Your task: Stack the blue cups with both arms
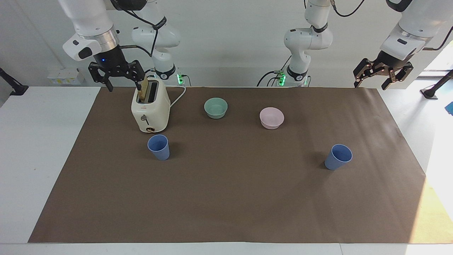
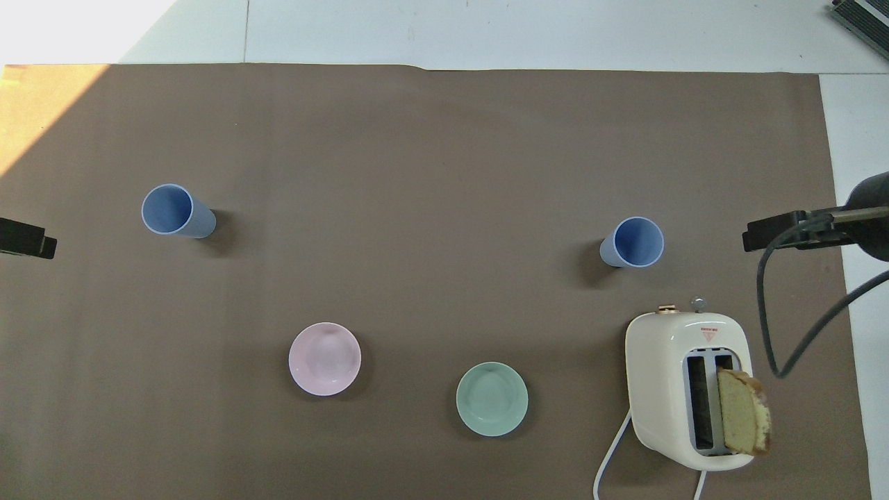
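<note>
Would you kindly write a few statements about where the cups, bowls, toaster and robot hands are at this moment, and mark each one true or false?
1. Both blue cups, one beside the toaster and one toward the left arm's end, stand upright and apart. True.
2. The left hand holds a cup. False: it is open and empty, up in the air at its own end of the table.
3. A slice of bread sticks out of the toaster. True.
4. The green bowl sits inside the pink bowl. False: they stand apart, side by side.
5. The right hand is open, raised beside the toaster's top. True.
</note>
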Controlling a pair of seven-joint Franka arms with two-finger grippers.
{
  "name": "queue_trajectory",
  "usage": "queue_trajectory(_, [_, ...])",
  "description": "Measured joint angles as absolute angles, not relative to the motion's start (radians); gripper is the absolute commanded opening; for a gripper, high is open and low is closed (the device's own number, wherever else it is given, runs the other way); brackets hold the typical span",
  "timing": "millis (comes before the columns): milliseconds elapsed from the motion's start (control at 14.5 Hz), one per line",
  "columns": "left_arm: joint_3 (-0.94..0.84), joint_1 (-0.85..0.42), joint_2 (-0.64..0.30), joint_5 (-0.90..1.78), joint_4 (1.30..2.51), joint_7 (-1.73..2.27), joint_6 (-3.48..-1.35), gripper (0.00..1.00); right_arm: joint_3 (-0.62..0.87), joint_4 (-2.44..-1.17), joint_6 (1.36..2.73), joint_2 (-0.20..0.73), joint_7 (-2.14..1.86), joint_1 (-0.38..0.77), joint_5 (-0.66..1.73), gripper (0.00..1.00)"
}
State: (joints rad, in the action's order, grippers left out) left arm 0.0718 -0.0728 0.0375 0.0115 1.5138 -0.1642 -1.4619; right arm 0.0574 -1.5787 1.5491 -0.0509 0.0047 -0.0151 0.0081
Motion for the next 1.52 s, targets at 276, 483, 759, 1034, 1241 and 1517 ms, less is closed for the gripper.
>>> queue_trajectory(276, [0.072, -0.073, 0.038, 0.012, 1.514, -0.217, -1.462, 1.00, 0.057, -1.579, 1.549, -0.051, 0.005, -0.015, 0.008, 1.00])
queue_trajectory(483, [0.072, -0.073, 0.038, 0.012, 1.514, -0.223, -1.462, 1.00, 0.057, -1.579, 1.549, -0.051, 0.005, -0.015, 0.008, 1.00])
queue_trajectory(759, [0.072, -0.073, 0.038, 0.012, 1.514, -0.225, -1.462, 1.00, 0.057, -1.579, 1.549, -0.051, 0.005, -0.015, 0.008, 1.00])
queue_trajectory(1034, [0.072, -0.073, 0.038, 0.012, 1.514, -0.225, -1.462, 1.00, 0.057, -1.579, 1.549, -0.051, 0.005, -0.015, 0.008, 1.00])
queue_trajectory(1241, [0.072, -0.073, 0.038, 0.012, 1.514, -0.225, -1.462, 1.00, 0.057, -1.579, 1.549, -0.051, 0.005, -0.015, 0.008, 1.00])
queue_trajectory(1517, [0.072, -0.073, 0.038, 0.012, 1.514, -0.225, -1.462, 1.00, 0.057, -1.579, 1.549, -0.051, 0.005, -0.015, 0.008, 1.00])
